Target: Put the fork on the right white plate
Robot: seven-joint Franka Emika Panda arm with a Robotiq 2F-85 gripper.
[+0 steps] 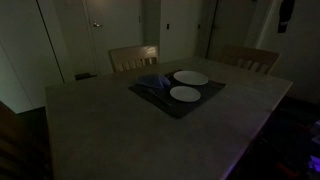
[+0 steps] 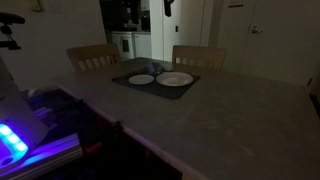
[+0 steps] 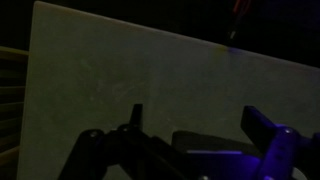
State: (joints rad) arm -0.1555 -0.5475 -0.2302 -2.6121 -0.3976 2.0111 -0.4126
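Observation:
The room is dim. Two white plates lie on a dark placemat (image 1: 160, 102) at the far side of the table; in an exterior view they are a farther plate (image 1: 191, 77) and a nearer plate (image 1: 185, 94). In an exterior view they sit side by side, a small plate (image 2: 141, 79) and a larger one (image 2: 175, 79). A bluish thing (image 1: 151, 83) lies on the mat beside the plates. I cannot make out the fork. In the wrist view my gripper (image 3: 195, 111) is open and empty above bare tabletop, with no plate in sight.
Wooden chairs (image 1: 133, 57) (image 1: 250, 58) stand behind the table (image 1: 120, 125). They also show in an exterior view (image 2: 92, 55) (image 2: 198, 55). A blue-lit device (image 2: 12, 140) sits by the table's near corner. The table edge (image 3: 150, 32) runs across the wrist view.

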